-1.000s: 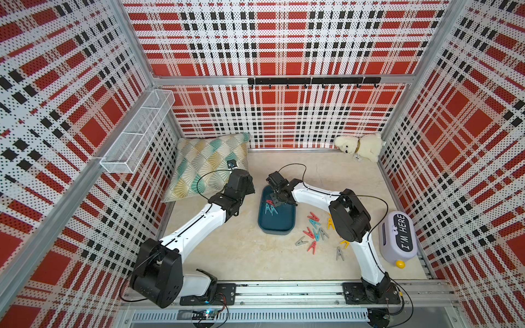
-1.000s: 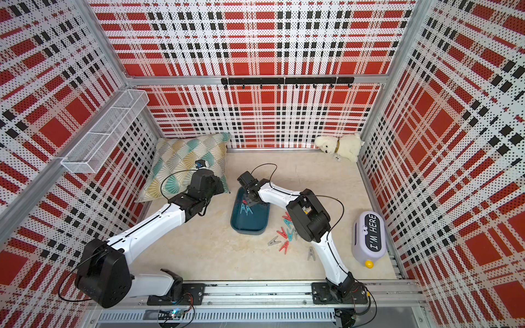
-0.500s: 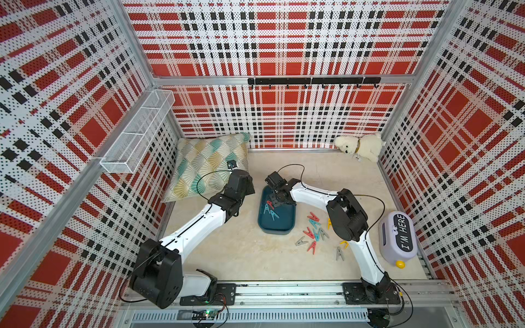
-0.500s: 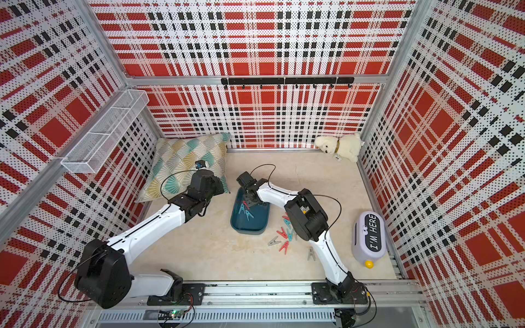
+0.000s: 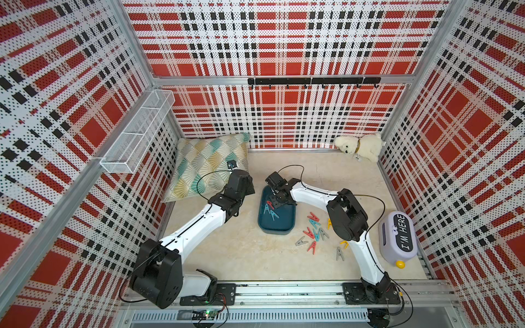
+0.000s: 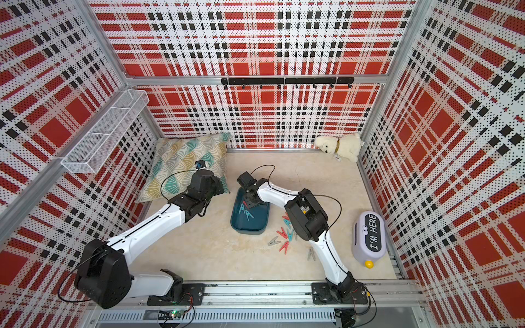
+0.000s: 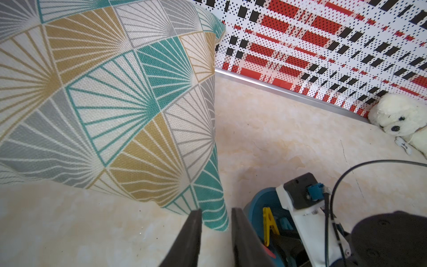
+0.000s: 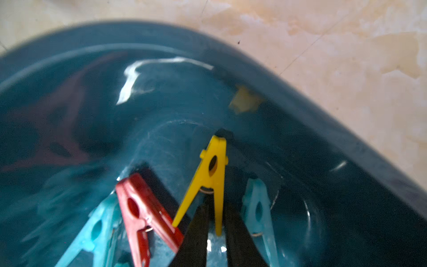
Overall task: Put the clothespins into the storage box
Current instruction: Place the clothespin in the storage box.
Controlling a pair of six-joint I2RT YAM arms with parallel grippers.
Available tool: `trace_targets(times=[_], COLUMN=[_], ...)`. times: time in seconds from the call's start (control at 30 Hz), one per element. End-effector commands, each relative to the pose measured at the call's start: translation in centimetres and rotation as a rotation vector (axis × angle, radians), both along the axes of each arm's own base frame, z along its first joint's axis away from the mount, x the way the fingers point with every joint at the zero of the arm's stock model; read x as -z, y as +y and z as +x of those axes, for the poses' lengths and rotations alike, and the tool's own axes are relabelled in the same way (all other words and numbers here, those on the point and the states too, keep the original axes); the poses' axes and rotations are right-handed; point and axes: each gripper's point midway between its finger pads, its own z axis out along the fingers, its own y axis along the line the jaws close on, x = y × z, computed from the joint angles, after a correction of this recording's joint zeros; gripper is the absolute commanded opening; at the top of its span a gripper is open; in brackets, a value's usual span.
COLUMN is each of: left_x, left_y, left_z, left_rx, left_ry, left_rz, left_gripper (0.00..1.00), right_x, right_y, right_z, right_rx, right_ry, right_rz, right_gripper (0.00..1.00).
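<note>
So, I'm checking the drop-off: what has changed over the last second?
Very little. The right pincer shifted slightly over the storage box, with the yellow clothespin between its fingers; whether it has let go is unclear. The left pincer and the loose clothespins beside the box stayed put.

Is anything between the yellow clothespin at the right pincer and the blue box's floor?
Nothing visible does. The yellow clothespin at the right pincer is inside the storage box, its tip near the floor; a red clothespin and a light blue clothespin lie beside it.
</note>
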Motion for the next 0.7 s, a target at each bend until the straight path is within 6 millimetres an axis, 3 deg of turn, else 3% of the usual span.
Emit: trace_targets(times=[0.0,0.2,0.3,0.47,0.67], left_x=[-0.1,-0.2,-0.1,0.1,0.3], left_y=[0.3,0.4,0.3,0.2,-0.6], left_z=[-0.2,-0.2,-0.1,0.0,0.2], left_rx=[-0.004,-0.007,-0.004,0.0,0.017], left_ry=[-0.002,-0.005,-0.001,0.0,0.0], left_rz=[-0.002,-0.002,-0.001,-0.004,-0.011], left_gripper=[0.29,0.29,0.29,0.29,0.29], right_x=[-2.5,-7.3,-9.3,-10.2,-7.4], right_y=[0.1,-0.6,-2.5,-9.4,-18.1], right_z=[0.2,-0.1,-0.2,-0.3,-1.3], right_rx=[0.01,0.016,0.047,0.172,0.341], right_ry=[-0.023,-0.092,-0.122,-0.146,-0.105], right_rz=[0.044,0.106,0.135,0.129,0.083], right_gripper=[0.23,0.24,0.25,0.26,0.28])
